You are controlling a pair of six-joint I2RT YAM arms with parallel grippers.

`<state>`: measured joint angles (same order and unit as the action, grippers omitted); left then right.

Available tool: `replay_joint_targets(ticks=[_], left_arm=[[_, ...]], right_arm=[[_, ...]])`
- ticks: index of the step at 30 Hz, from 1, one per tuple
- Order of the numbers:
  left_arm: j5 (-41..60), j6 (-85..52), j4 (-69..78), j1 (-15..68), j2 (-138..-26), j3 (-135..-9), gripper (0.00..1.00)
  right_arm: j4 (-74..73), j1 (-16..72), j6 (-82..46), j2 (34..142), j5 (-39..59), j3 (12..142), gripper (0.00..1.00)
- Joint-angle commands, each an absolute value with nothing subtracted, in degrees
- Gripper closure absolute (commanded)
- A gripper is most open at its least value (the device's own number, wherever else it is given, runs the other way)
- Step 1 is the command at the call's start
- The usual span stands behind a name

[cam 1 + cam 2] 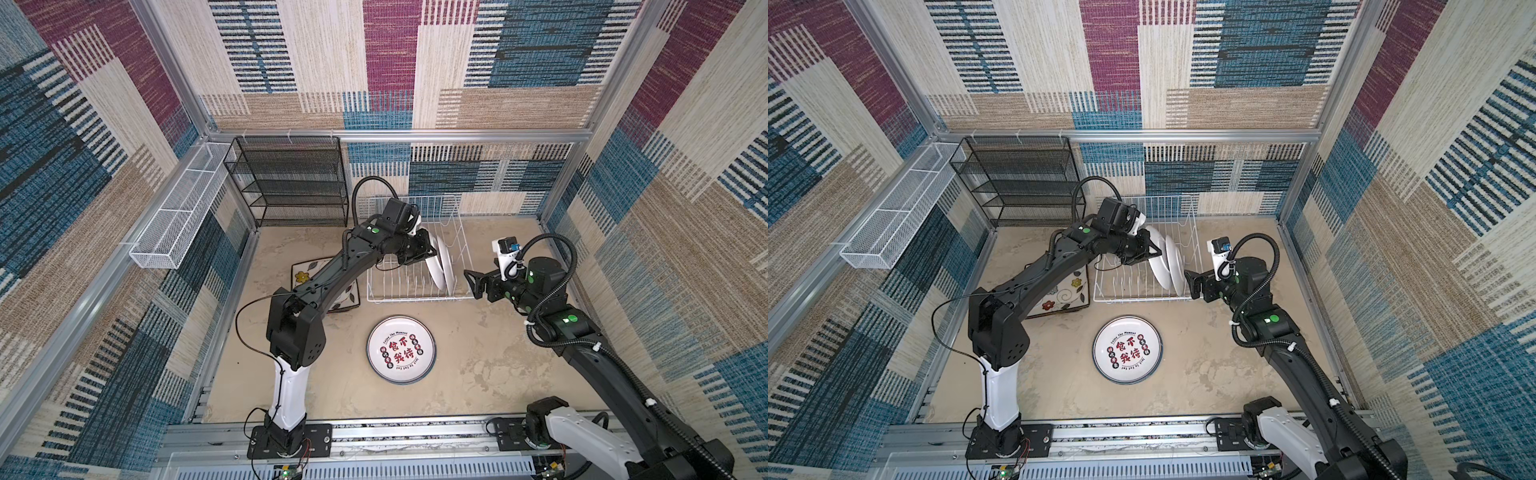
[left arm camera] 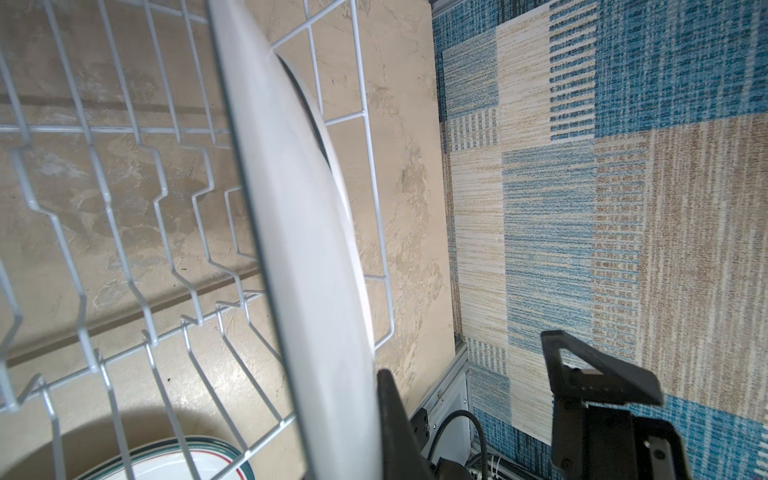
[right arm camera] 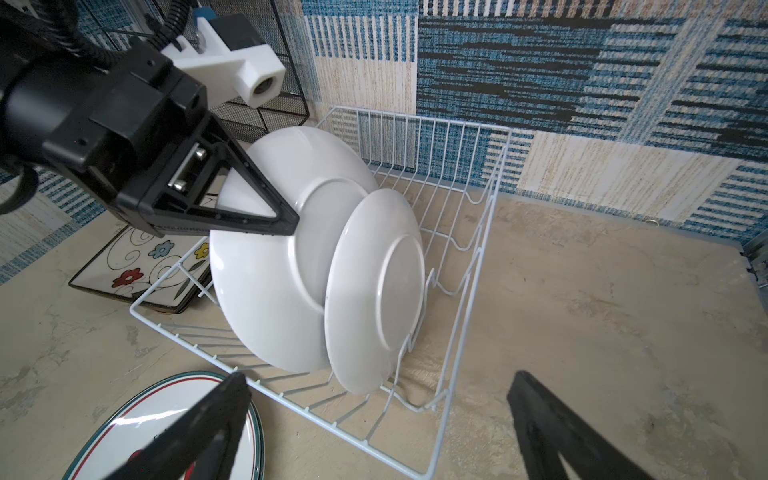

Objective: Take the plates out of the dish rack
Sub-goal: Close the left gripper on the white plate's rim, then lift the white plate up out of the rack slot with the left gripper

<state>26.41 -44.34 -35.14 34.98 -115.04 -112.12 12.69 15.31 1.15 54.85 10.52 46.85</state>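
Square plates (image 1: 1065,291): flat on the tabletop (image 1: 478,365), floral side up, left of the left pincer (image 1: 429,250) and just outside the left end of the dish rack (image 1: 399,284).
Printed round plates (image 1: 401,349): stacked face up on the tabletop in front of the dish rack, nearer the camera than both pincers.
Left pincer: clamped narrow on the upper rim of the larger white plate (image 3: 266,291), with one finger lying across its back.
Larger white plate: on edge and tilted inside the dish rack, back turned toward the right pincer (image 1: 471,284).
Smaller white plate (image 3: 374,291): upright among the tines, overlapping the larger one, between it and the right pincer.
Dish rack: on the tabletop, under the left pincer and left of the right one.
Right pincer: spread wide and holding nothing, just outside the rack's right end, facing the smaller plate's back.
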Motion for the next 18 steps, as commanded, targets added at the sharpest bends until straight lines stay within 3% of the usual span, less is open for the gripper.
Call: replay_joint_targets(ticks=[1, 18], left_arm=[[24.9, -40.9, -36.8, 34.9, -113.7, -112.9, 1.00], [26.2, -41.2, -34.8, 33.6, -107.9, -108.8, 1.00]], right_arm=[[10.3, 15.3, 0.0, 54.4, 11.1, 47.2, 0.01], [8.7, 15.3, -0.5, 54.5, 12.2, 47.1, 0.01]])
